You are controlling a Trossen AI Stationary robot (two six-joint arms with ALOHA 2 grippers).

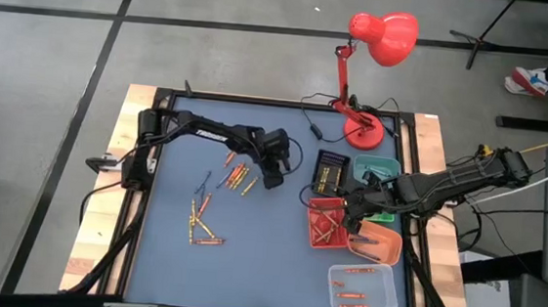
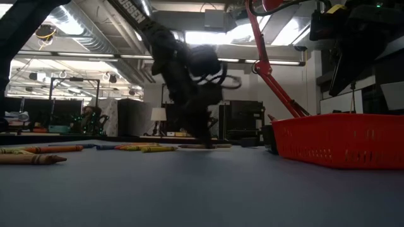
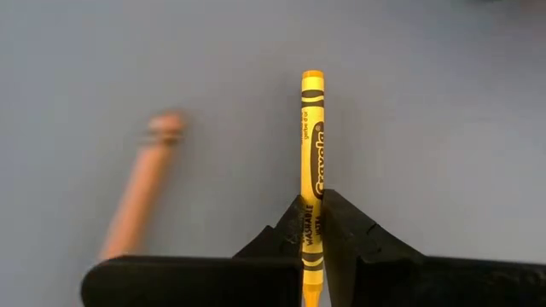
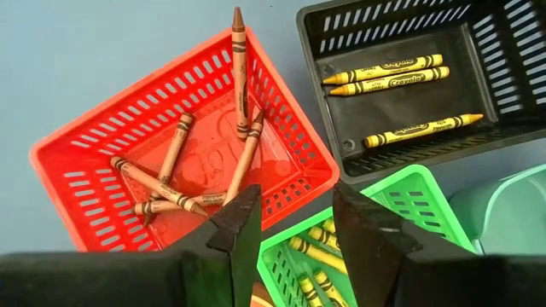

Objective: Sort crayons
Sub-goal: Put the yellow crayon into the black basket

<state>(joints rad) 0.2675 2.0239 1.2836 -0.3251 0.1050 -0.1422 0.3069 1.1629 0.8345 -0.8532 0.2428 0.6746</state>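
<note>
Left gripper pinches one yellow crayon on the blue table; right gripper hangs part open above the trays.

The left fingers are closed narrow on the yellow crayon's lower half, its flat end pointing straight ahead of them; one orange crayon lies blurred just beside it, and more loose crayons lie scattered farther off on the table. Ahead of the right gripper's parted fingers sits a red tray holding about six brownish-red crayons, a black tray holding three yellow ones, and a green tray directly beneath, with several yellow-green crayons.
</note>
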